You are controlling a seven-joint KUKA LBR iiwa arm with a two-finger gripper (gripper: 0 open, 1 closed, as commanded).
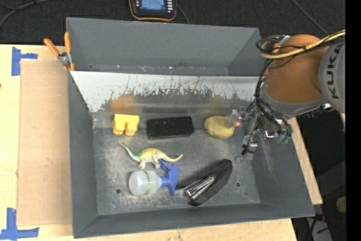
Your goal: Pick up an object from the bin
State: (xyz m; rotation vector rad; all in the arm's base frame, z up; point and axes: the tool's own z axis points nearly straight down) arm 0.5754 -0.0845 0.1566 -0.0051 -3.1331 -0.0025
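Observation:
My gripper (247,147) hangs low at the right side of the bin, close to the right wall, with nothing seen in it. A pale yellow rounded lump (218,127) lies just to its left, with no gap seen between them. A black stapler (209,180) with a silver underside lies below and left of the gripper, near the bin's front.
Left of the lump lie a flat black rectangular block (170,127) and a yellow toy brick (125,124). Toward the front left are a green toy dinosaur (149,155) and a translucent bottle (142,183) with a blue nozzle (170,175). The arm's orange-covered wrist stands over the right rim.

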